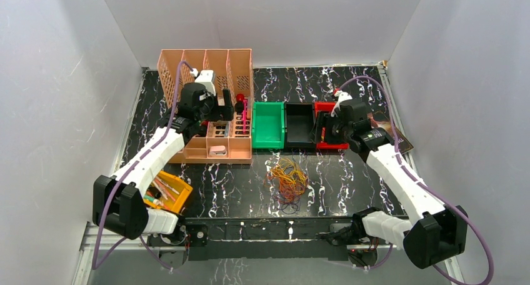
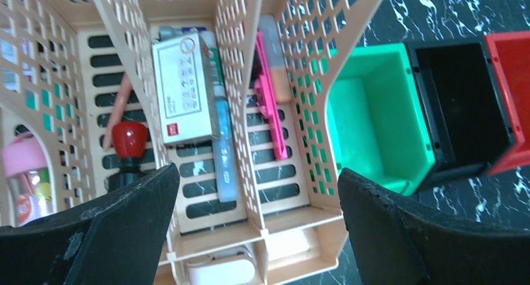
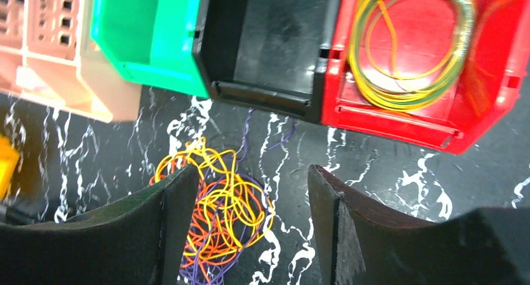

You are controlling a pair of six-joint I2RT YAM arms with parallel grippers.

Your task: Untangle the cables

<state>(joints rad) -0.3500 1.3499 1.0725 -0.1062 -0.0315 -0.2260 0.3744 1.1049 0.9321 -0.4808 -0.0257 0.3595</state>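
Table (image 1: 350, 172) black marbled, walls (image 1: 62, 79) white; cables (image 1: 287, 182) tangled centre; left tool (image 2: 256, 175), right tool (image 3: 253, 172) spread.

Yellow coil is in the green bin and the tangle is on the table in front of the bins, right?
Not quite. The yellow coil lies in the red bin, not the green bin, as the right wrist view shows. The tangle is on the table in front of the bins.

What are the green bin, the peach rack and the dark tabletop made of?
Green bin: moulded plastic, smooth, slight sheen. Peach rack: likely plastic too, walls a moulded grid of holes. Tabletop: black with white veins, marble-look; real stone or printed sheet, I cannot tell.
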